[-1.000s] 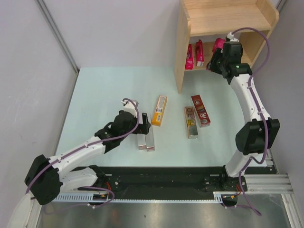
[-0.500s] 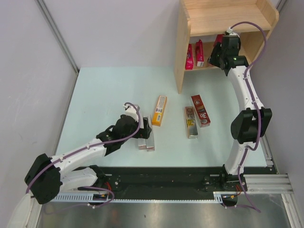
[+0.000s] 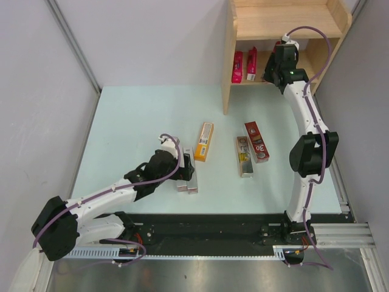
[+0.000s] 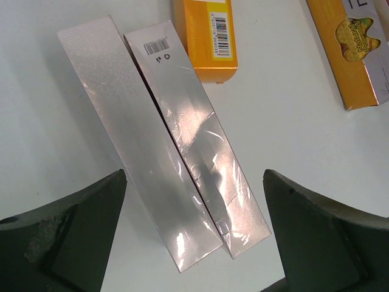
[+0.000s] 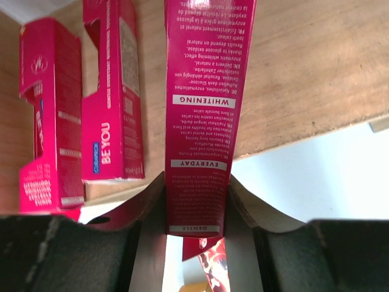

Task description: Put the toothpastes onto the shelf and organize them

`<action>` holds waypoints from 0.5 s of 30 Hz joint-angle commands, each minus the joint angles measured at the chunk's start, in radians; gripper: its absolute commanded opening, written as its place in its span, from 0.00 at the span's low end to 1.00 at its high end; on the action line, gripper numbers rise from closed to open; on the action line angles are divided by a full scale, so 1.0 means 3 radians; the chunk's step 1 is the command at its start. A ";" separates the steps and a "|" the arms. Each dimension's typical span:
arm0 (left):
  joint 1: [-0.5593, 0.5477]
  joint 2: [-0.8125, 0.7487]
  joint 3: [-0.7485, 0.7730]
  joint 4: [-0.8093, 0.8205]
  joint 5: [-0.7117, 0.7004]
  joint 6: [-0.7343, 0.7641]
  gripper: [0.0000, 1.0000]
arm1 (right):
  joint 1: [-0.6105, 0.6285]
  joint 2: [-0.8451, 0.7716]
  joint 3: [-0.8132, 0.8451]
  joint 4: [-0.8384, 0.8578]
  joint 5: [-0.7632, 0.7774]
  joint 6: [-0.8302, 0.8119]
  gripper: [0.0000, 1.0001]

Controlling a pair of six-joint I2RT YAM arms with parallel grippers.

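1. A third magenta carton (image 5: 206,121) is clamped in the right gripper (image 5: 197,207) at the lower board of the shelf (image 5: 304,73), near two pink cartons (image 5: 112,103) already there.
2. Within the last second it has been carried deeper in, and the shelf appears nudged back, so release is judged close.
3. The silver pair (image 4: 182,158) on the table is now straddled by the left gripper (image 4: 193,182), spread and empty; that pick seems next.
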 commanded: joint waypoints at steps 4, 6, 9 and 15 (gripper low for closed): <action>-0.0023 -0.0038 -0.0028 0.0049 -0.0052 -0.0048 1.00 | 0.0099 0.0071 0.0058 0.0299 0.0073 -0.0141 0.30; -0.0023 -0.0048 -0.0033 0.0034 -0.0052 -0.0048 1.00 | 0.0114 -0.0025 -0.0135 0.0375 0.0078 -0.0131 0.31; -0.0029 -0.0063 -0.0048 0.0039 -0.0057 -0.0048 1.00 | 0.0129 -0.0133 -0.0447 0.0616 0.0108 -0.0115 0.31; -0.0029 -0.0089 -0.0069 0.0034 -0.0036 -0.0073 1.00 | 0.0129 -0.0169 -0.0510 0.0770 0.0103 -0.0126 0.34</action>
